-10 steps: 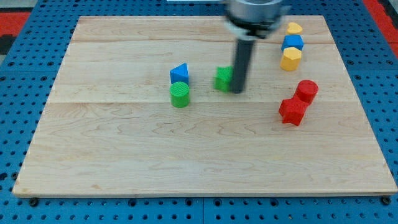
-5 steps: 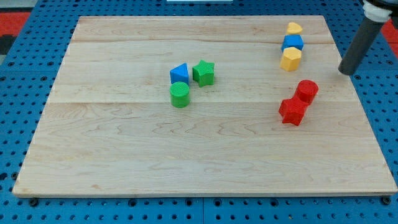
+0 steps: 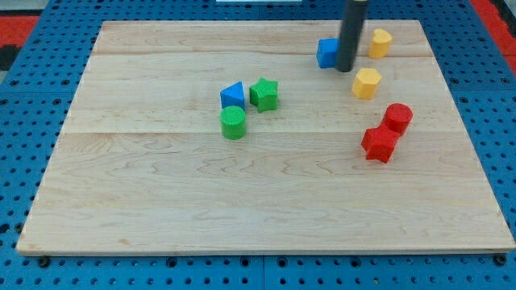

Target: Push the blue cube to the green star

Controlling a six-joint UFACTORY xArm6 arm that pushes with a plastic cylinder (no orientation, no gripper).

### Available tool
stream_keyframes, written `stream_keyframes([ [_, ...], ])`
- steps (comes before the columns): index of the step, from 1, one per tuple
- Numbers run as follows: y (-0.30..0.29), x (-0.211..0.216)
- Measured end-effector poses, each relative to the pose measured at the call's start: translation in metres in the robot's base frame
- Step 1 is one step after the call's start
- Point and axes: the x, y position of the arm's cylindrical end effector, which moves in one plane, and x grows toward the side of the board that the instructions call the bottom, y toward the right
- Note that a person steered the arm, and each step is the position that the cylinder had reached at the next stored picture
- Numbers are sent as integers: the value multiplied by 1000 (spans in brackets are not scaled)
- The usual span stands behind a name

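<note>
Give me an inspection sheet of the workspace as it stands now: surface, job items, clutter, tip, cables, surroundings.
Surface: light wooden board, flat, blocks on its upper half.
Job's things: blue cube near the view's top, right of centre; green star near the middle, well apart from the cube, just right of a blue triangular block.
Clutter: green cylinder just below the blue triangular block; two yellow blocks at upper right; red cylinder and a second red block touching at right.
Grippers: none fitted; my tip sits against the blue cube's right side.
Cables: nothing seen.
Surroundings: blue perforated base around the board, red patches at the top corners.
</note>
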Motion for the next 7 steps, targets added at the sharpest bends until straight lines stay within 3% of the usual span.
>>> stream_keyframes([
  [2,-59,-51],
  [3,-55,-68],
  [4,-101,-48],
  [5,-106,37],
  [6,-110,40],
  [7,-66,-9],
])
